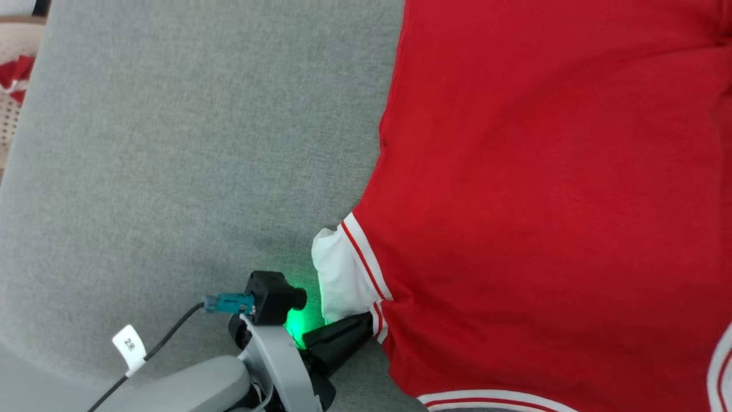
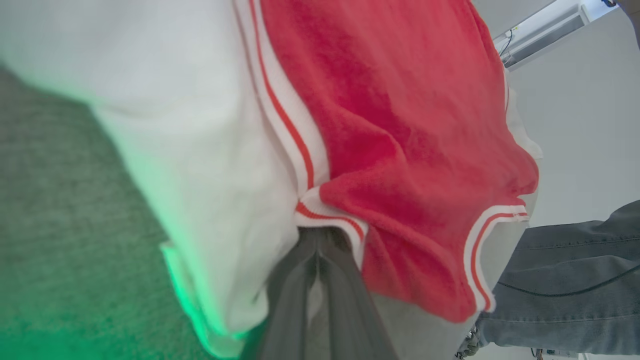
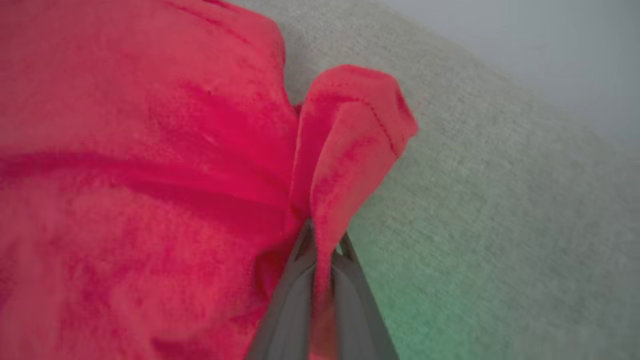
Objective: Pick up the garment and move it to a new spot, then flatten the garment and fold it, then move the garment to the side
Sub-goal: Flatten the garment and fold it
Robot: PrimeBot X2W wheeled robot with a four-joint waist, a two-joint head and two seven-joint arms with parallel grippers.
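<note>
The garment (image 1: 543, 189), red with its plain side up, lies spread over the right half of the grey surface (image 1: 171, 143). A white sleeve (image 1: 337, 274) with red-striped trim sticks out at its lower left. My left gripper (image 1: 369, 321) is shut on the garment's edge just below that sleeve; in the left wrist view the fingers (image 2: 292, 290) pinch the striped trim (image 2: 325, 212). In the right wrist view my right gripper (image 3: 322, 245) is shut on a raised red fold (image 3: 350, 130) of the garment's edge, lifted off the grey fabric (image 3: 500, 200).
The grey padded surface runs bare to the left of the garment. A cable with a white tag (image 1: 130, 345) trails from my left wrist. A person's leg in jeans (image 2: 575, 280) stands beyond the garment. A beige woven thing with red cloth (image 1: 14, 80) sits at the far left.
</note>
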